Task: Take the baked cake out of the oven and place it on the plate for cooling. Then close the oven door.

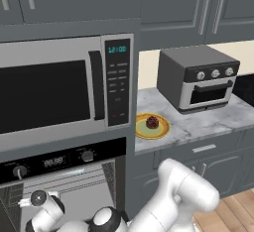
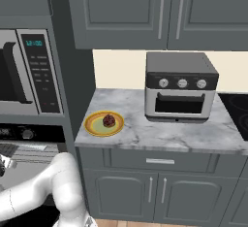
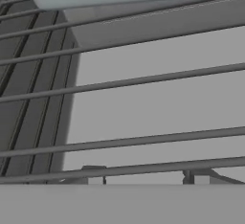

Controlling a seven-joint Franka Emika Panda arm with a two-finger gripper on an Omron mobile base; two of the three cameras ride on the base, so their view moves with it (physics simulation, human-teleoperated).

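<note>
Cake (image 1: 152, 122) already sits in the middle of the plate (image 1: 163, 132) on the marble table (image 1: 208, 119) beside the microwave (image 1: 49, 92), so I judge only the door-closing step is left. My pincer (image 3: 146, 180) is inside the open oven (image 1: 64, 169), tips below a wire rack (image 3: 143, 82), apart and grasping nothing. Next I should pull my arm clear and find the door's handle.

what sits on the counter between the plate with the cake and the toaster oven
Nothing: in both base views the marble counter is bare between the plate, which carries the cake, and the toaster oven.
</note>
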